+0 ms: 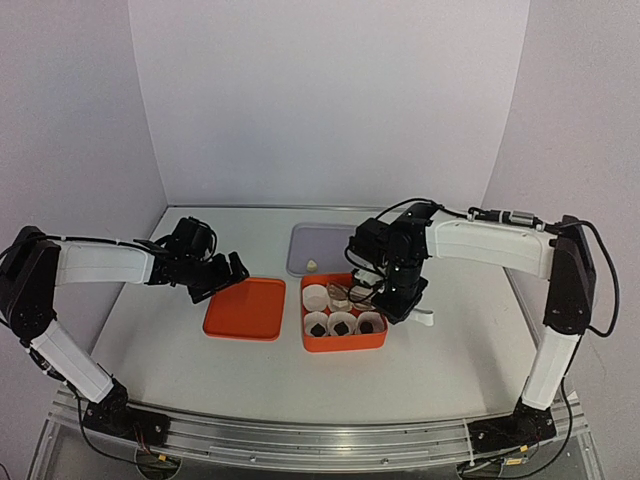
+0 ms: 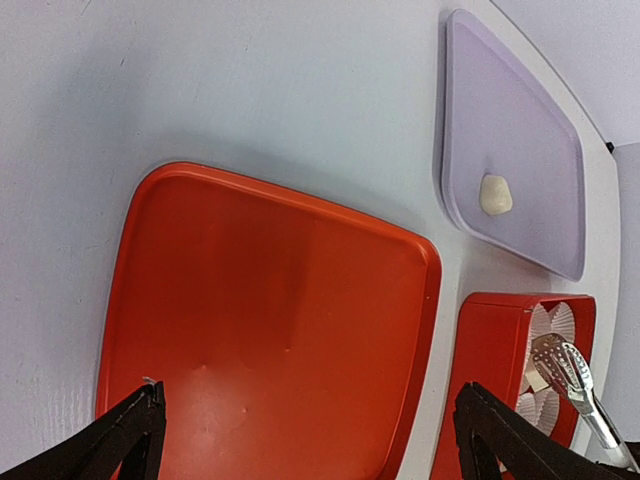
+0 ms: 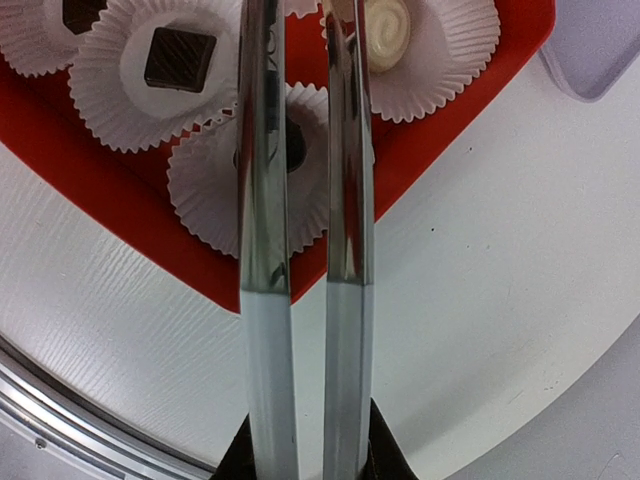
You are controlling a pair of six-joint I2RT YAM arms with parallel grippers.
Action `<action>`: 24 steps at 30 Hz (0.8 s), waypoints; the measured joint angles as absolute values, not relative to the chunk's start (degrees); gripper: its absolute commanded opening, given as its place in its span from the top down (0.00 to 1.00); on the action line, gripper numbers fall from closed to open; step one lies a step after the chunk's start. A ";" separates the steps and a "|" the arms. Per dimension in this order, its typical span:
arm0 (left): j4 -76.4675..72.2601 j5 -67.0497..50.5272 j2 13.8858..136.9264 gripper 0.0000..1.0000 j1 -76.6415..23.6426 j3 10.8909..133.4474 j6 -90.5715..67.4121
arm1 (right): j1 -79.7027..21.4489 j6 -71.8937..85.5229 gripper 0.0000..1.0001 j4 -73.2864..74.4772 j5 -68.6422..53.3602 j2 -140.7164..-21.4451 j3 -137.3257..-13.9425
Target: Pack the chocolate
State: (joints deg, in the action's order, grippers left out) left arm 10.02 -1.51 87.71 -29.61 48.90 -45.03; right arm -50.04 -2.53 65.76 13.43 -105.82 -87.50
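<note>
Two steel blades of the tongs (image 3: pixel 262 250) ran out from the right gripper (image 3: pixel 310 450), which was clamped on their handle end, with the blades pinched close and a thin gap between them. The tong tips reached over the orange box (image 1: pixel 345 343); couldn't tell if they held anything. The box held six white paper cups (image 3: pixel 215 200). Three dark chocolates (image 1: pixel 342 325) sat one per cup in the near row, and a cream swirl chocolate (image 3: pixel 385 28) sat in a back-row cup next to the blades. Behind the box, a lone cream chocolate (image 2: pixel 495 194) lay on the lavender tray (image 2: pixel 540 120). The left gripper (image 2: pixel 315 435) was spread wide and empty, hanging over the orange lid (image 2: pixel 270 300). The lid lay flat on the table (image 2: pixel 200 80) just left of the box.
</note>
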 measured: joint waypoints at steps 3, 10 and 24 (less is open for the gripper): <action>9.88 -1.53 87.72 0.00 -29.61 48.90 -45.10 | -50.04 -2.49 0.79 65.57 13.27 -106.57 -88.13; 9.39 -1.56 88.05 0.00 -29.61 48.90 -45.36 | -50.04 -1.69 0.68 65.18 12.87 -106.72 -89.16; 8.82 -4.14 90.68 0.00 -29.61 49.60 -44.60 | -50.03 -1.21 0.68 65.23 12.71 -102.95 -89.72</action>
